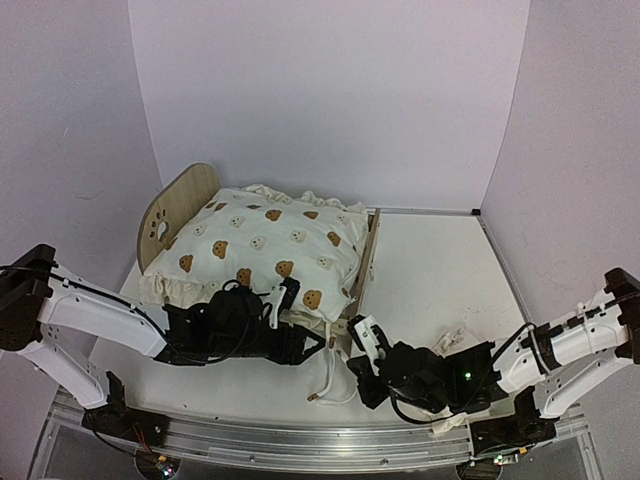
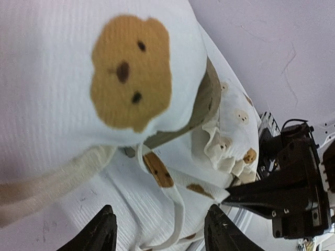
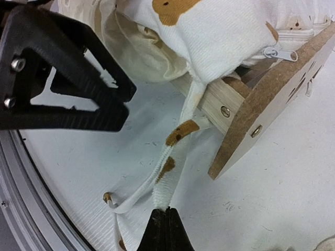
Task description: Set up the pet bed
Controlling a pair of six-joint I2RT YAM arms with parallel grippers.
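The pet bed point(image 1: 368, 256) sits on the white table point(image 1: 430, 270), on the left side and just behind the two arms. It is made of light wood. Its headboard point(image 1: 181, 205) is round on top and has a paw shape cut through it. The low footboard point(image 3: 272, 102) is a flat brown board with little shapes cut in it, and silver screws hold it to a wood rail point(image 3: 222, 104).

A big puffy cushion point(image 1: 270, 240) lies on top of the bed and covers almost all of it. The cloth is cream with fine ribs, and it has brown and pale bear faces on it. A soft wavy ruffle point(image 2: 214, 146) runs along its edge. A small metal zipper point(image 3: 277, 53) shows at the corner by the footboard.

A long thin tie point(image 3: 175, 141) hangs from the cushion's near corner and trails down onto the table. It is the same ribbed cloth with brown spots.

The right gripper point(image 3: 165, 227) is squeezed tight, and the tie is pinched between its two black fingers.

The left gripper point(image 2: 161, 230) is spread wide with nothing in its grip. It sits low at the cushion's near edge, and part of the tie lies on the table between its fingers point(image 2: 102, 230). The two grippers are close together near the bed's front corner.
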